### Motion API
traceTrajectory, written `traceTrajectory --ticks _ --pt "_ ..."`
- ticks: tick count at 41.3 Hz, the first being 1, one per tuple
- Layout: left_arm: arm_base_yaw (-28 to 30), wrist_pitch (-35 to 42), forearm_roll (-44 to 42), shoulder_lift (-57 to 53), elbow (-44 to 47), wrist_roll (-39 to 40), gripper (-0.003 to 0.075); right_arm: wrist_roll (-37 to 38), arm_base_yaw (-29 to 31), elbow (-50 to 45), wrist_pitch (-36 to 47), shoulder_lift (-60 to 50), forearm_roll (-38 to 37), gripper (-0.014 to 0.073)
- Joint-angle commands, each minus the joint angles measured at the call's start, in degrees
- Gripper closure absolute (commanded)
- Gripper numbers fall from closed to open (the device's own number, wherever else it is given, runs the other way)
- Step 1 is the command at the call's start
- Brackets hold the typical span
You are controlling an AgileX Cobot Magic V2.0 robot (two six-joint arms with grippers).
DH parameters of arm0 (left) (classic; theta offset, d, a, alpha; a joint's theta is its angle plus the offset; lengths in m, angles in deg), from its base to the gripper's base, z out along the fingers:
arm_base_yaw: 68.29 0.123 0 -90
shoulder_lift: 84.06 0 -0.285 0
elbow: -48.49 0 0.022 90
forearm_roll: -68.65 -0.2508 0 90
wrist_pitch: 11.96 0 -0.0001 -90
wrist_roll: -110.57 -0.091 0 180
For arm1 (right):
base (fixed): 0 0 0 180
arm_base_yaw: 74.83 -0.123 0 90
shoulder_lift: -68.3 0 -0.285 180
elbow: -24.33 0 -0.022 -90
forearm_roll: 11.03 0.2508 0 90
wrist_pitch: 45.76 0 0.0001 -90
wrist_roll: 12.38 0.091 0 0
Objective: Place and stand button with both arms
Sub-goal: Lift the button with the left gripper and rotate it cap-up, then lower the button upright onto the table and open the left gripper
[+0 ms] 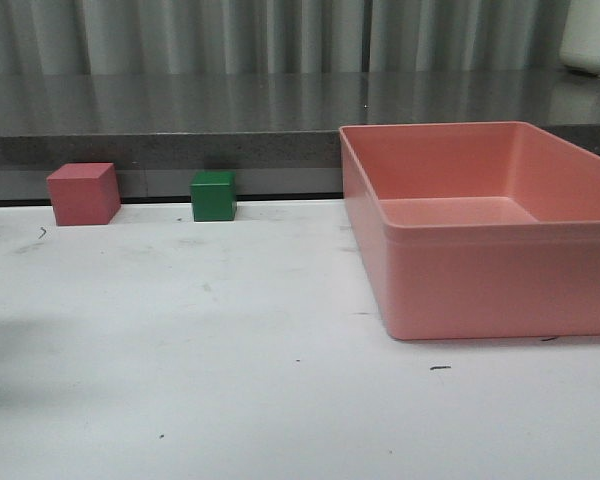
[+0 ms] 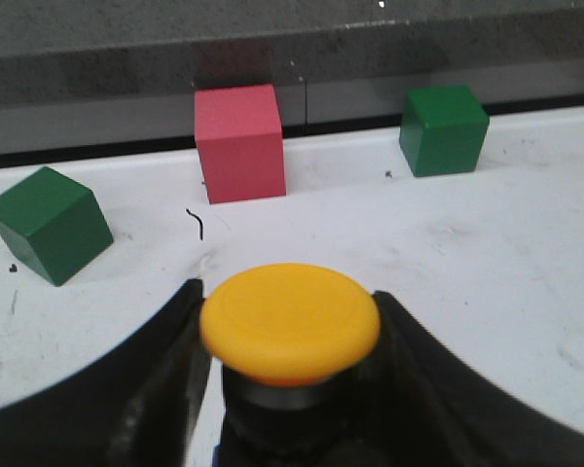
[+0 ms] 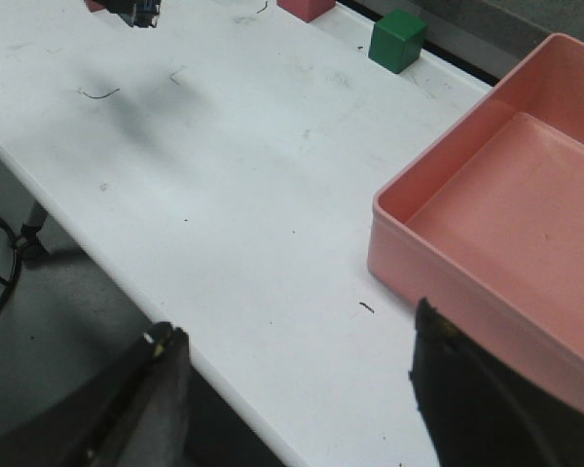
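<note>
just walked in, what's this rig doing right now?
The left gripper has the yellow-capped button between its jaws, cap facing the camera, above the white table near a red cube and two green cubes. The right gripper is open and empty, hanging over the table's near edge beside the pink bin, which looks empty. The button is not standing on the table yet.

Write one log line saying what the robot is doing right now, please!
left gripper: shut on button | right gripper: open, empty, beside pink bin | button not placed
</note>
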Motion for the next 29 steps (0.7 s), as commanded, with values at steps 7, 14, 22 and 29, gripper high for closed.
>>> traceTrajectory --ticks 7,14,22,29 --pt "0.24 20.10 -15.35 2.81 0.76 13.75 0.0544 -0.29 0.31 1.37 3.48 0.06 -0.08 0.0085" --pt "0.24 29.30 -16.44 10.39 1.19 14.47 0.0544 -0.29 0.31 1.37 3.48 0.06 -0.08 0.0085" --pt "0.24 39.35 -17.59 18.60 1.19 18.54 0.0544 -0.29 0.31 1.37 3.48 0.06 -0.08 0.0085" --pt "0.38 44.49 -18.05 24.35 1.19 19.07 0.0544 -0.29 0.31 1.37 3.48 0.06 -0.08 0.0085"
